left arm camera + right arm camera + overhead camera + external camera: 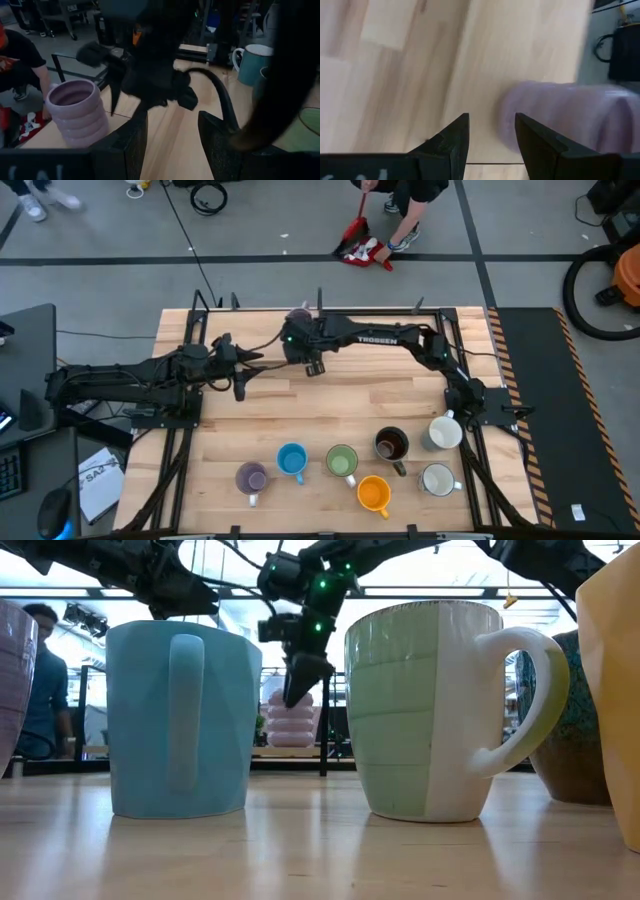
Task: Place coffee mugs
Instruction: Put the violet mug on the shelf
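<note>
Right gripper (315,367), fingers apart and empty, hovers beside the ribbed lilac mug (78,113); next it likely needs to straddle that mug's wall.

We see two black jointed arms (150,375), white TROSSEN lettering on the right arm (385,337), green lights glowing.
</note>
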Controlling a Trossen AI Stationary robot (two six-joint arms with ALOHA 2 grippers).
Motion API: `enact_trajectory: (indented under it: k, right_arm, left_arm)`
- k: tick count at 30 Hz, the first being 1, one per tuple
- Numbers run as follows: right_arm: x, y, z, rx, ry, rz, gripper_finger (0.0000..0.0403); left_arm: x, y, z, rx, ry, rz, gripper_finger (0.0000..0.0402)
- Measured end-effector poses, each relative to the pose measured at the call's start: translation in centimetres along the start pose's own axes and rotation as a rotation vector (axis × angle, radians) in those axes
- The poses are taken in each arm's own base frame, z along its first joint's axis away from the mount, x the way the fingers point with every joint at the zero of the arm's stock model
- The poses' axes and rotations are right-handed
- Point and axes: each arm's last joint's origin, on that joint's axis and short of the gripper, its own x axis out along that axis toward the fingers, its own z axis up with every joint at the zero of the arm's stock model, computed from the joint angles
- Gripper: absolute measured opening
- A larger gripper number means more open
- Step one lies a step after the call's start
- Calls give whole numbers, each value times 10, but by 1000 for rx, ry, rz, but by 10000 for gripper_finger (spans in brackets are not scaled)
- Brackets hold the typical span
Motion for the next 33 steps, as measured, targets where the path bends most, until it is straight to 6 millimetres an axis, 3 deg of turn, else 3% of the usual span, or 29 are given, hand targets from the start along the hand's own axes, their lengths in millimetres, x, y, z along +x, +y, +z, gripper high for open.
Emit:
enact_trajectory:
  k: [15,25,33]
  right_arm:
    - [6,-16,-10,102,-5,-2,164]
    - [-2,1,4,18,3,-55,165]
    - [-1,-6,3,20,0,-105,164]
  left_arm:
    - [0,0,0,-4,-4,1,181]
    - [0,0,-2,-8,17,-2,181]
    - [-1,3,-10,-27,93,95,181]
